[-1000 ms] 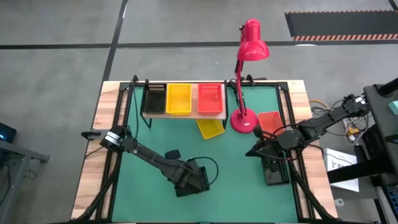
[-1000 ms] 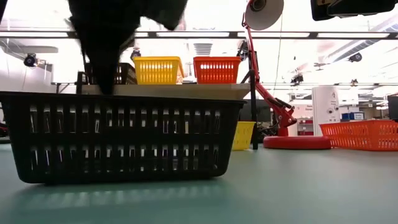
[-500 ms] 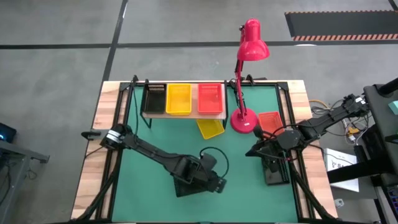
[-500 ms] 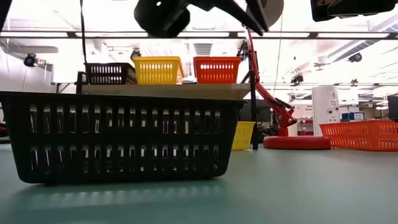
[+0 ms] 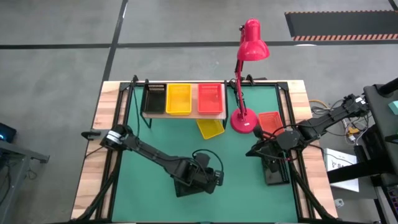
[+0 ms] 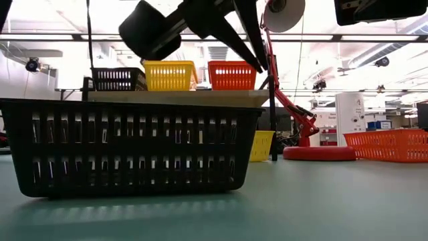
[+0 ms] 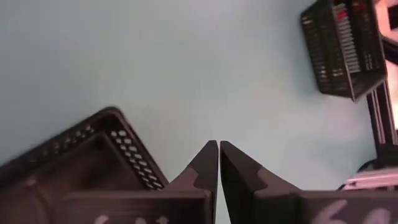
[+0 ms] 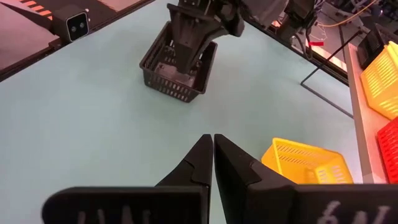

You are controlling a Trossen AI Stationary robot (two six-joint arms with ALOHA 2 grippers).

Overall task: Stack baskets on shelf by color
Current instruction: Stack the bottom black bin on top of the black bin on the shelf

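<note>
Our left gripper [image 5: 216,178], fingers pressed together and holding nothing, hovers over the black plastic mesh basket [image 5: 188,180] at lower centre of the high view, probably lining up to grasp its rim. That basket belongs on the black one [image 5: 154,98] on the light-wood shelf [image 5: 184,114] at upper centre, so colours match; our right gripper [image 5: 251,151], also pressed together, waits at right.

On the shelf sit a black mesh basket [image 5: 154,98], a yellow basket [image 5: 179,99] and an orange-red basket [image 5: 210,98]; the surface [image 5: 242,180] is green, the lamp [image 5: 247,68] red.
</note>
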